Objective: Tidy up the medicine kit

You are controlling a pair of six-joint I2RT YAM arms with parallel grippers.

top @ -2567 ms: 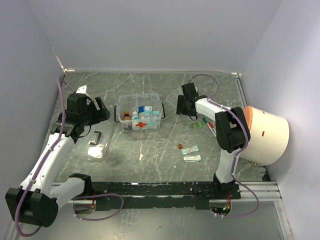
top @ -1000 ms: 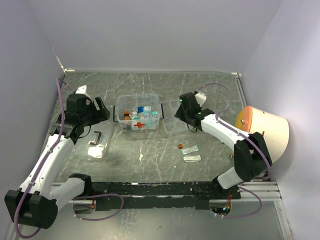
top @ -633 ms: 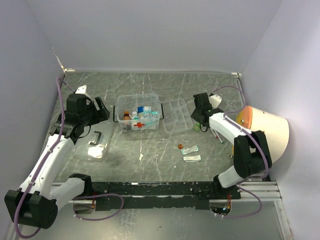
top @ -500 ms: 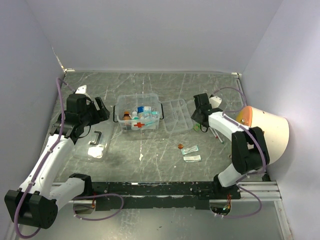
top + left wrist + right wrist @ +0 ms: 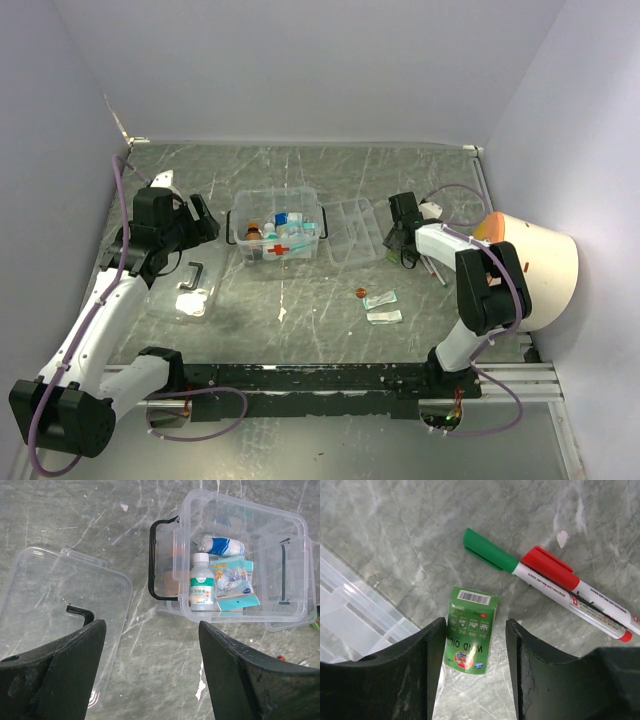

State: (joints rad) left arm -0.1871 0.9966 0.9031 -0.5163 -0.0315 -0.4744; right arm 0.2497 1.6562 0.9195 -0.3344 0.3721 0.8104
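The kit (image 5: 300,250) sits open on the worktop (image 5: 300,300), left of centre, already partly filled: a white bottle (image 5: 202,582), a bandage roll (image 5: 220,545) and a sachet pack (image 5: 232,580) show inside. Its lid (image 5: 55,595) lies flat just left of the kit. A clear tray (image 5: 352,232) lies just right of it.

Beyond the tray, on the side away from the kit, the right end effector (image 5: 475,645) hangs low over a green sachet (image 5: 470,630). It is half-wide, one finger on each side and gripping nothing. This looks like the pick of that sachet for the kit. The sachet lies flat, so the tips should probably go right down to the worktop and close across its narrow width. The finger nearest the tray needs to stay off the tray's edge. Two pens lie near the sachet's far end – one green-capped (image 5: 490,555), one red-capped (image 5: 575,592) – and should not be nudged.

The left end effector (image 5: 150,670) is wide and empty, hovering between lid and kit.

It is hard to tell whether a finger already touches the sachet. Its print is only partly legible, and from above the arm hides it. Two packets (image 5: 381,299) and a small orange thing (image 5: 361,293) in front of the kit to its right are too small to identify.
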